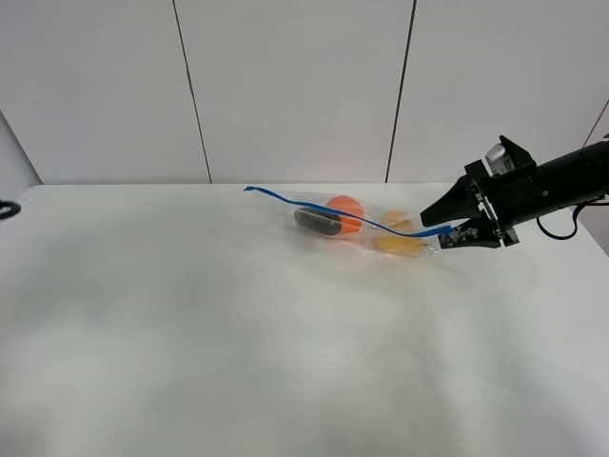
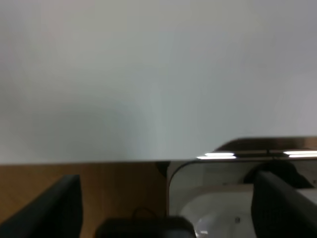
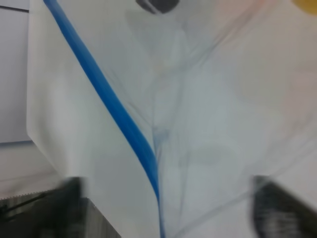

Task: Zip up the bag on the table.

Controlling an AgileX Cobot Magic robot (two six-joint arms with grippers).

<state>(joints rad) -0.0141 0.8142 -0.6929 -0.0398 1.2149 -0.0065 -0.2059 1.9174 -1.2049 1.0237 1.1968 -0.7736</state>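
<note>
The clear crinkly bag (image 1: 373, 228) lies on the white table (image 1: 238, 333) at the back, right of centre. An orange (image 1: 345, 208), a dark eggplant (image 1: 317, 221) and a yellow pear (image 1: 398, 244) show through it. Its blue zipper strip (image 1: 319, 209) runs from the far left corner to the right end. My right gripper (image 1: 441, 231) is at that right end, its jaws apart around the strip. In the right wrist view the strip (image 3: 114, 106) runs down between the spread fingers (image 3: 282, 213). My left gripper (image 2: 166, 208) is open and empty, away from the bag.
A white panelled wall (image 1: 304, 86) stands behind the table. A dark object (image 1: 6, 208) sits at the table's far left edge. The left wrist view shows a white surface (image 2: 148, 74), a wooden floor (image 2: 119, 188) and a rounded white corner (image 2: 208, 198).
</note>
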